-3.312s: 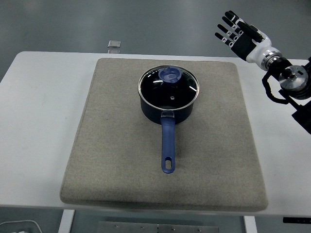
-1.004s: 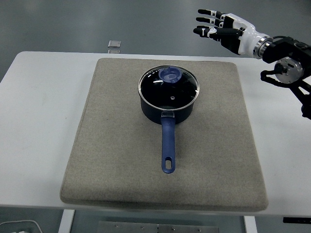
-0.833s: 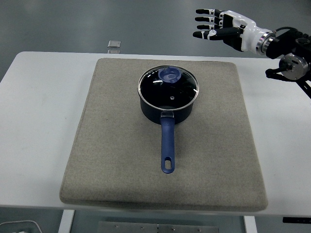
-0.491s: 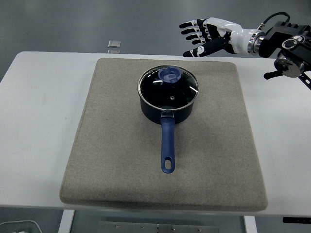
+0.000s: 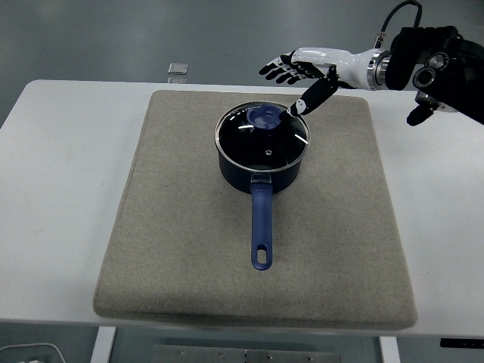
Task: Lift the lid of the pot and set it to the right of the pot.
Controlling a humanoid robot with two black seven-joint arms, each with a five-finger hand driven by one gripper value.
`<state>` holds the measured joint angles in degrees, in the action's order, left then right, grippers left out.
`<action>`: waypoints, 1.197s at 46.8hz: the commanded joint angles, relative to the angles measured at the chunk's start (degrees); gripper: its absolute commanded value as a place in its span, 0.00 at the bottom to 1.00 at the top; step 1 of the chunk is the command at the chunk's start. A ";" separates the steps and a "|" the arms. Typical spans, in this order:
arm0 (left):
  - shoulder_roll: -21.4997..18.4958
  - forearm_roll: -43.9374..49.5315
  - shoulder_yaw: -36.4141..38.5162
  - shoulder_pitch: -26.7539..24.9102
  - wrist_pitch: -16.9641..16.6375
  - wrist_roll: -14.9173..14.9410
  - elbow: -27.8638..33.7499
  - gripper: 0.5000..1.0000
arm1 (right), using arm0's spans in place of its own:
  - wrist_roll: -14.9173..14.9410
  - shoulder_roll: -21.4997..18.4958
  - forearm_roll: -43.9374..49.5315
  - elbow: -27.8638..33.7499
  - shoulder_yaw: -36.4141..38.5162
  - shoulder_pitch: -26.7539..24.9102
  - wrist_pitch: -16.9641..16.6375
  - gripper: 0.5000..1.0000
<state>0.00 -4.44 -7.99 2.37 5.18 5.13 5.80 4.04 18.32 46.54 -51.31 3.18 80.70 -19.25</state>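
Head view: we reach our right hand (image 5: 306,68) toward the lid (image 5: 262,138), which sits on the pot (image 5: 261,170).

Nearest us, the pot's blue handle (image 5: 260,227) points at the table's (image 5: 45,144) near edge, so the mat (image 5: 166,249) to the pot's right lies bare, which we judge gives room to set the lid down. Glass with a metal rim, the lid carries a blue knob (image 5: 265,116) toward its far side. Beyond it our fingers (image 5: 278,69) are spread and hold nothing, the thumb (image 5: 311,97) angled down just beside the knob; whether it touches, we cannot tell. We judge this splay readies a grasp on the knob.
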 commanded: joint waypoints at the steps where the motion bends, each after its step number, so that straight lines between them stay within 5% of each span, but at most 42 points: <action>1: 0.00 -0.05 -0.01 0.00 0.00 0.05 0.00 1.00 | 0.00 -0.13 2.58 -0.89 -1.15 0.59 0.09 0.82; 35: 0.00 -0.05 -0.01 0.00 0.00 -0.03 0.00 1.00 | -0.35 -4.43 5.14 -1.25 -7.84 5.08 1.94 0.79; 46: 0.00 -0.05 -0.01 0.00 0.00 -0.03 0.00 1.00 | -0.43 -4.43 5.67 -0.98 -8.36 5.08 2.20 0.60; 56: 0.00 -0.05 0.08 0.00 0.00 -0.03 0.00 1.00 | -0.61 -4.43 5.67 -0.98 -8.45 4.99 2.20 0.54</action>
<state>0.00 -4.47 -7.96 2.37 5.18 5.13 5.80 3.43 13.88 52.21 -52.29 -5.27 85.78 -17.05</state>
